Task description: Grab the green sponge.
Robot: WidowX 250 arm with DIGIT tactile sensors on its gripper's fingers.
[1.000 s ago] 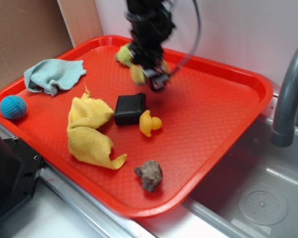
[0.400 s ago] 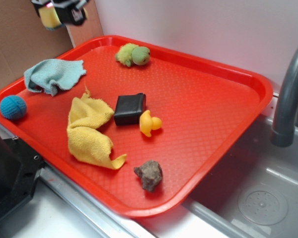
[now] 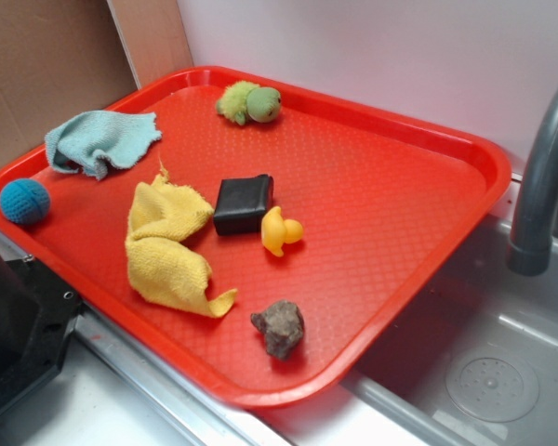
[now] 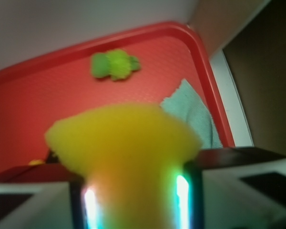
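In the wrist view the green sponge [image 4: 126,148] fills the middle as a blurred yellow foam wedge, squeezed narrow at its base between my two fingers [image 4: 88,202]. My gripper [image 4: 136,200] is shut on it, held high above the red tray [image 4: 47,90]. The sponge's dark scouring face does not show. The exterior view shows neither the gripper nor the sponge, only the red tray [image 3: 428,139].
On the tray lie a fuzzy green plush toy [image 3: 249,102], a light blue cloth [image 3: 100,139], a blue ball [image 3: 24,201], a yellow cloth [image 3: 170,246], a black block [image 3: 243,204], a yellow duck [image 3: 281,230] and a brown rock [image 3: 280,327]. A sink with a grey faucet [image 3: 544,186] lies right.
The gripper rose from beside the plush toy with the sponge in it, swung to the upper left, and has now left the exterior view. Nothing on the tray moved.
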